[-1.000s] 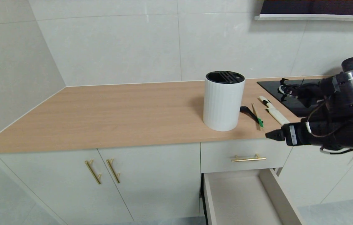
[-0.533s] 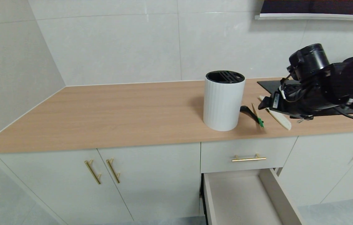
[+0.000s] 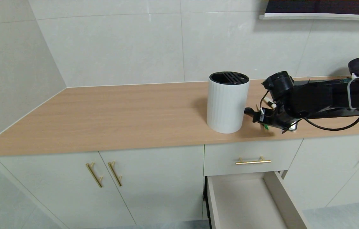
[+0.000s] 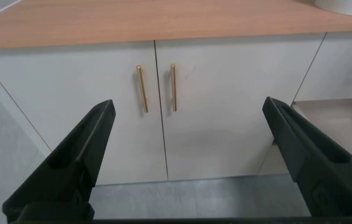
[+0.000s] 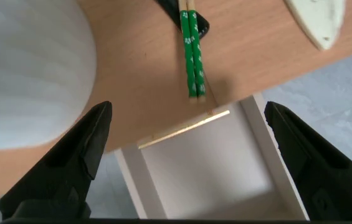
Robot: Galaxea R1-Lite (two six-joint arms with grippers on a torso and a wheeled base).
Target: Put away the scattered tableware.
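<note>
The right end effector (image 3: 262,121) hangs low over the front edge of the worktop (image 3: 119,117), right of centre in the head view and just to the right of a white ribbed holder (image 3: 227,103). Its fingers are spread wide with nothing between them. Under it lies a pair of chopsticks (image 5: 191,59), side by side and touching, their green ends toward the worktop's front edge. A black spoon (image 3: 248,110) lies by the holder's base, and the chopsticks rest across it. A cream utensil (image 5: 316,18) lies a little further right, apart from the chopsticks. At the lower right of the head view a drawer (image 3: 246,203) stands pulled out beneath a shut one. The left end effector (image 4: 187,106) is also spread open and holds nothing. It faces two cupboard doors with gold handles (image 4: 141,89).
</note>
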